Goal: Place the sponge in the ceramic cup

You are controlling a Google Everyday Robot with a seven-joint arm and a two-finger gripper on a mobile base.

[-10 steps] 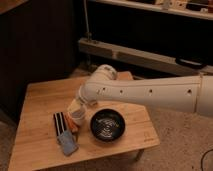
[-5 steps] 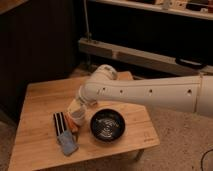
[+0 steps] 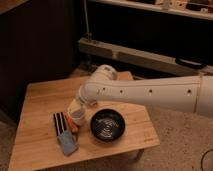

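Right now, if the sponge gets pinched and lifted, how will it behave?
The sponge looks thin and soft, so it probably squashes and sags. Lying flat on the table, it shouldn't roll. The gripper hovers at the ceramic cup.

Views: one camera view.
Position: raised, above the desk (image 3: 35, 105) and off one of its corners.
Direction: looks down and across the desk top toward the dark wall (image 3: 40, 40) and the shelf rail (image 3: 130, 55) behind.
Nearness: middling; nearly the whole desk top fits, with floor (image 3: 182, 145) showing beside it.
Foreground: the white arm (image 3: 150, 95) enters at the picture's right edge and crosses the middle.
Gripper: the gripper (image 3: 75, 109) sits at the arm's end, well above the desk, just by the cup (image 3: 78, 119), largely hidden by the wrist.
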